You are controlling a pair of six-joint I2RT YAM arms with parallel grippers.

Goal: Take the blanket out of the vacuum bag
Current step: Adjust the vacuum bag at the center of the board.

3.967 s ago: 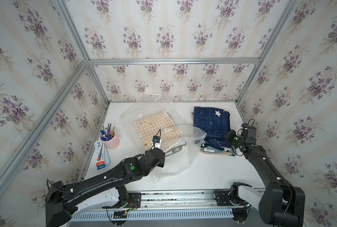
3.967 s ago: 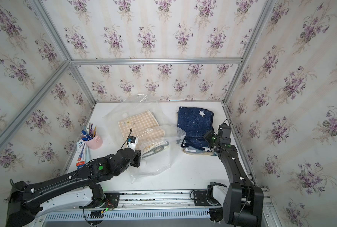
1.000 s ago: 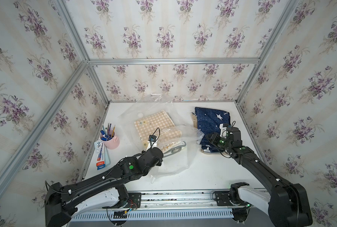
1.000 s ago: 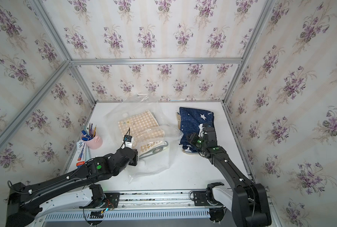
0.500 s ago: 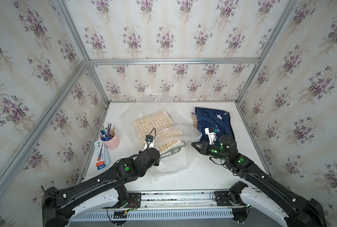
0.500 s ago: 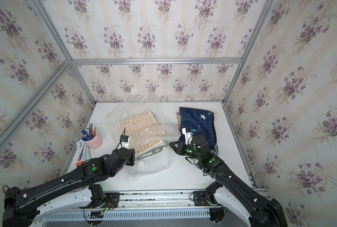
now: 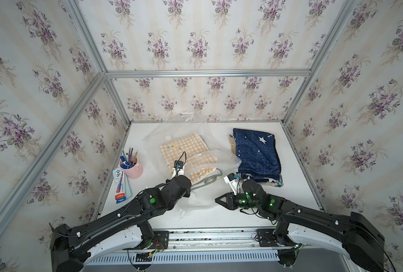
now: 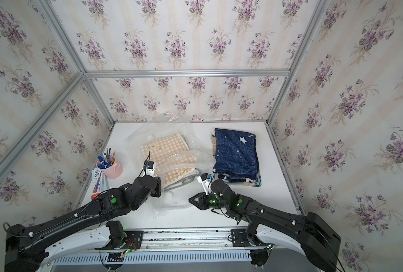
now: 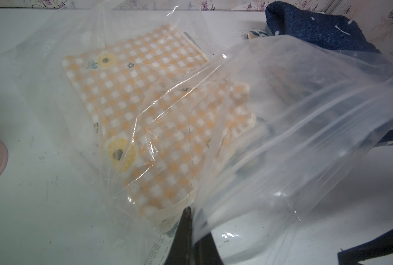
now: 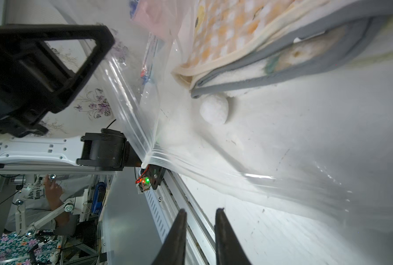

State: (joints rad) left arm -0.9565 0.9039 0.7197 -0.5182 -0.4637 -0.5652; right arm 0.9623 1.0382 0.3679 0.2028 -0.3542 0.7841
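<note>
Our left gripper [image 9: 188, 214] is clamped on the top film of the vacuum bag [image 7: 204, 199], which lies mid-surface [image 7: 297, 181] with the orange checked blanket [image 7: 184, 146] inside. Our right gripper [image 10: 200, 212], slightly parted and empty, sits near the bag's zip edge.

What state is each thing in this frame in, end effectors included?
vacuum bag: mouth open, upper edge lifted.
checkered blanket: folded, inside the bag.
navy star blanket: folded, lying outside the bag.
pink cup: upright, holding pens.
left end effector: shut on the bag's mouth edge.
right end effector: open, empty, beside the bag's mouth.
</note>
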